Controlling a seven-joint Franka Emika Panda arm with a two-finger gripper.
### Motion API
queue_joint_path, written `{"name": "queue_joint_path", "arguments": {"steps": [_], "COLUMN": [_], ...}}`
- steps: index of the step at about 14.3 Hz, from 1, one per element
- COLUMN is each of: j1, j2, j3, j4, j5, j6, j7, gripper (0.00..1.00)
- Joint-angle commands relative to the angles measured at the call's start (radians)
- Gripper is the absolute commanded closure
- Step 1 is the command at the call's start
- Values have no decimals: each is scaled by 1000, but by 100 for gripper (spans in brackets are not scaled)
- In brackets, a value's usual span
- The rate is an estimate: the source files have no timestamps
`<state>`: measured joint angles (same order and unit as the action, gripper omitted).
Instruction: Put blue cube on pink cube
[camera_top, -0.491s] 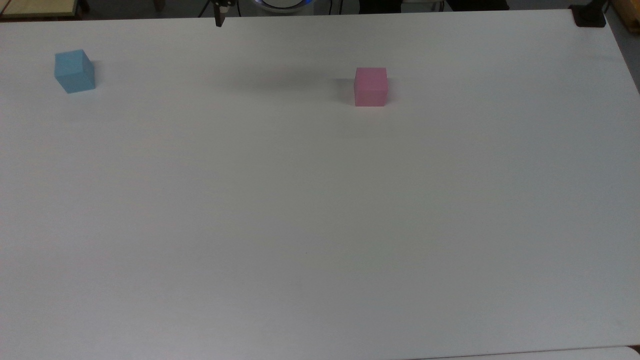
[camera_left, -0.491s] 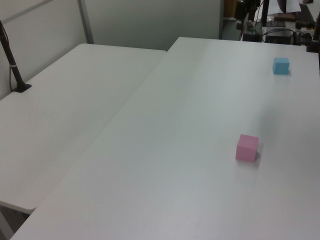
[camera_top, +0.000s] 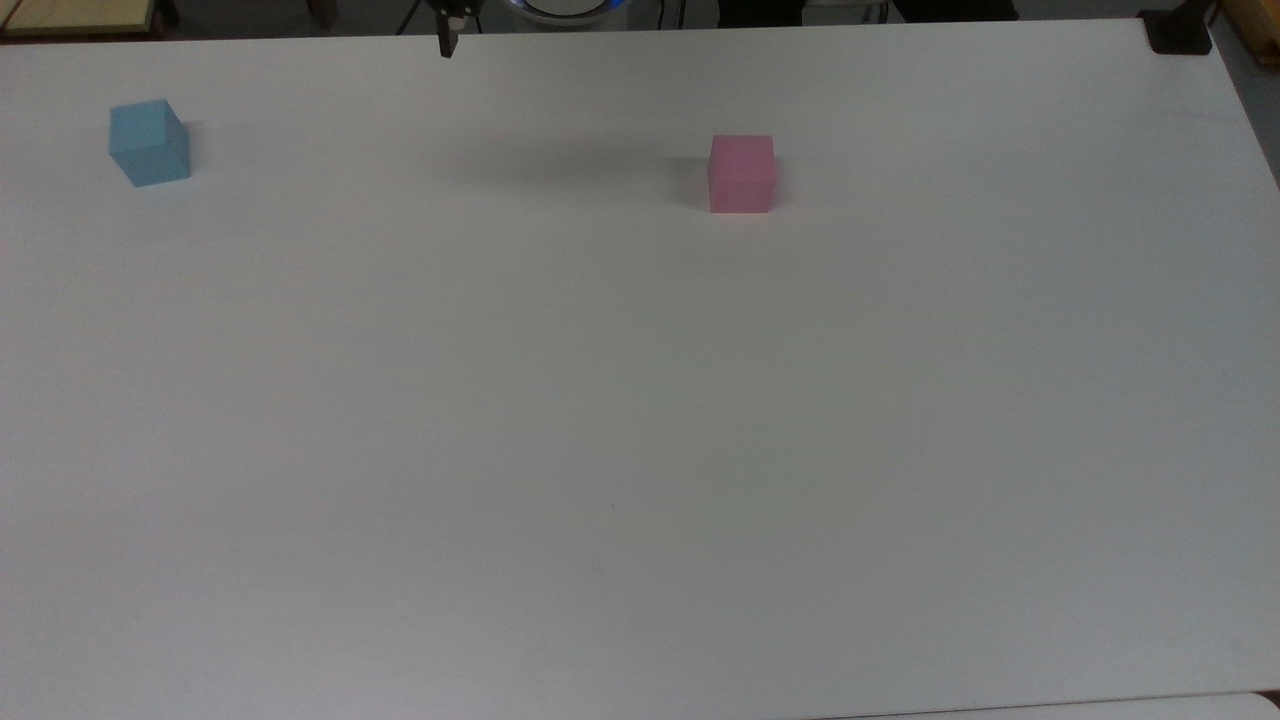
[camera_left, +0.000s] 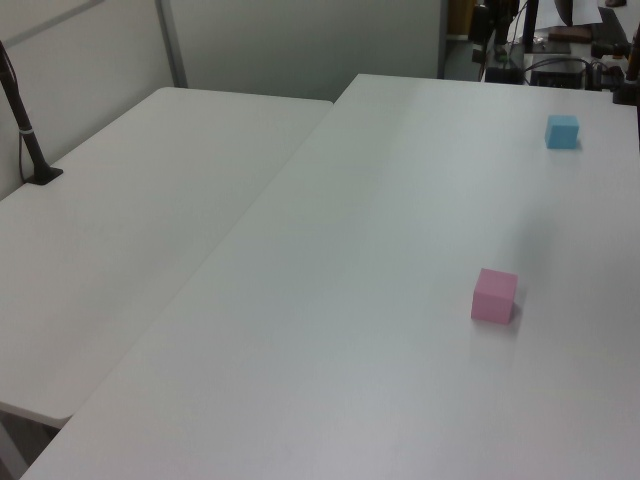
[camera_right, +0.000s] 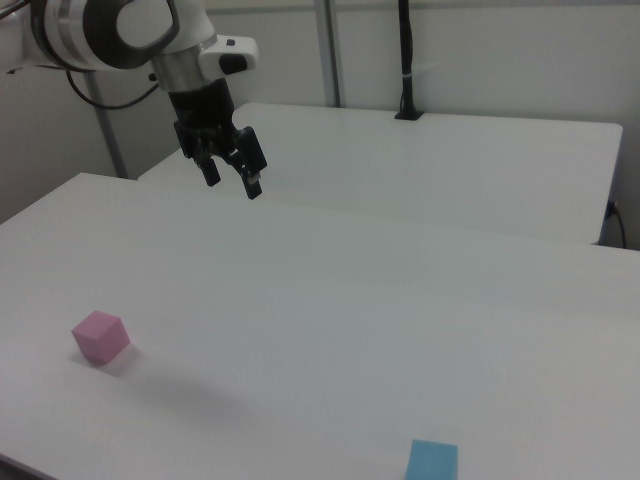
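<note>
The blue cube (camera_top: 150, 143) rests near the far left corner of the white table (camera_top: 640, 420) in the top view. The pink cube (camera_top: 742, 174) sits well to its right, apart from it. In the left view the blue cube (camera_left: 562, 131) lies far back and the pink cube (camera_left: 494, 295) nearer. In the right view my gripper (camera_right: 232, 182) hangs open and empty high above the table, far from the pink cube (camera_right: 100, 336) and the blue cube (camera_right: 432, 462). One dark fingertip (camera_top: 447, 45) pokes in at the top view's upper edge.
A second white table (camera_left: 150, 200) adjoins this one. A black pole on a clamp (camera_left: 25, 130) stands on its far side, seen also as the pole (camera_right: 405, 60) in the right view. Another black clamp (camera_top: 1180, 30) grips the top view's upper right corner.
The fingertip at the top view's upper edge has shifted slightly to the right. Both cubes have stayed where they were.
</note>
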<state>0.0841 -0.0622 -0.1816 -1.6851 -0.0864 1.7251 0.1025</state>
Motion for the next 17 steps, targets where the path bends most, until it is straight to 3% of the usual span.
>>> {"name": "queue_joint_path", "arguments": {"steps": [1, 17], "j1": [8, 5], "j2": [-14, -13], "j3": [13, 31], "j4": [-19, -27], "j5": [-7, -9], "j6": [16, 7], "j7": [-9, -15], "gripper": [0, 0]}}
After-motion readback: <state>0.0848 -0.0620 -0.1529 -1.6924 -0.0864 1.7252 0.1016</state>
